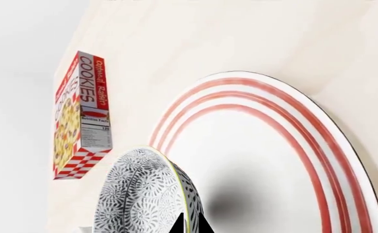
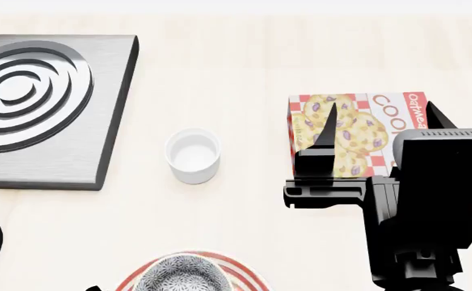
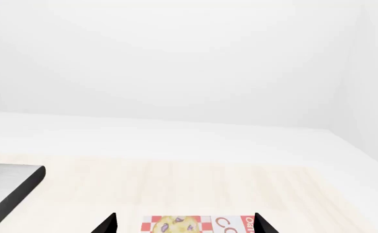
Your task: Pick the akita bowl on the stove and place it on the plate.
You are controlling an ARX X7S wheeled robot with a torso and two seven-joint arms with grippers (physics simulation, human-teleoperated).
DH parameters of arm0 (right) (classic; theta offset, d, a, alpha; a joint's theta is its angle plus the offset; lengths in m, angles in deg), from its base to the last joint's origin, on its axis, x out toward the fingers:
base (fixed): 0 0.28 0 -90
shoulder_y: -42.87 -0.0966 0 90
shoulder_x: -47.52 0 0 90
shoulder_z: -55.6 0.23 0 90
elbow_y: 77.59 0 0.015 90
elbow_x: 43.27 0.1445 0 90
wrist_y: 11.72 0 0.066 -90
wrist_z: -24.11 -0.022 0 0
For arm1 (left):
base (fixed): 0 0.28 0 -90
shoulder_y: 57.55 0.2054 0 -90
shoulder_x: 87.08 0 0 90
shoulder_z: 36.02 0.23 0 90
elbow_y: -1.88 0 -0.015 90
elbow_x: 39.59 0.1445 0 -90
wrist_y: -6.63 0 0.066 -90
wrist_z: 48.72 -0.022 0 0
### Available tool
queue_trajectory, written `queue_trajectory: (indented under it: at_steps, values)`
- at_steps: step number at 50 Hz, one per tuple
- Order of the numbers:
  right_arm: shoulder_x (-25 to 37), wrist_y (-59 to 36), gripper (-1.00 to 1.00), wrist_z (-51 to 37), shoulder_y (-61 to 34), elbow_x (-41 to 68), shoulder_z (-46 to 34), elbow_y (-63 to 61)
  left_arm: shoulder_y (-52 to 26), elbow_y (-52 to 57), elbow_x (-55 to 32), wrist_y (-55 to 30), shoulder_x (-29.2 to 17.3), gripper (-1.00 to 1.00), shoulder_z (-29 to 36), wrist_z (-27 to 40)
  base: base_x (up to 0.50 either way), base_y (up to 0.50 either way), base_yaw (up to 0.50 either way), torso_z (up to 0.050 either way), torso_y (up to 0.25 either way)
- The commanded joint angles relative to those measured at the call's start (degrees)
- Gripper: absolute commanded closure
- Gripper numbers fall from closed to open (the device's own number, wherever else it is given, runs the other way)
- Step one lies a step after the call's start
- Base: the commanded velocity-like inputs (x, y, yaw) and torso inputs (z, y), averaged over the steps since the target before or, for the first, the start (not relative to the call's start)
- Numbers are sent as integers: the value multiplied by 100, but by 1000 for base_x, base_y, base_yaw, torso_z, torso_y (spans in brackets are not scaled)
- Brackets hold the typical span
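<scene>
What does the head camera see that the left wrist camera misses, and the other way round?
Only the head view shows the stove and the right gripper. Only the left wrist view shows nearly the whole plate and the side of the cookie box with its nutrition panel. Both show the akita bowl, the plate and the cookie box.

Akita bowl (image 2: 180, 274) and plate (image 2: 252, 280) cut by head view's bottom edge; left gripper barely seen there. In left wrist view only finger tips (image 1: 190, 224) show at the bowl rim, grip unclear. Cookie box (image 2: 357, 130) partly hidden behind right gripper (image 2: 377, 130). Stove (image 2: 98, 121) cropped at left edge.
</scene>
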Motion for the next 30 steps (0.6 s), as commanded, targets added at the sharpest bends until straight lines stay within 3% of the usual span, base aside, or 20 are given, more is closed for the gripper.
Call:
queue_trajectory:
  at_steps: [1,30]
  values:
    - [13,15,-100,-18,0,19,-9,6,37,84,166,-22,0,100,0,68,0,0,0,0,0]
    - [48,46,-100,-62,-3,65,-34,18,154,107,256,-108,19,100,49,108,0,0,0,0,0]
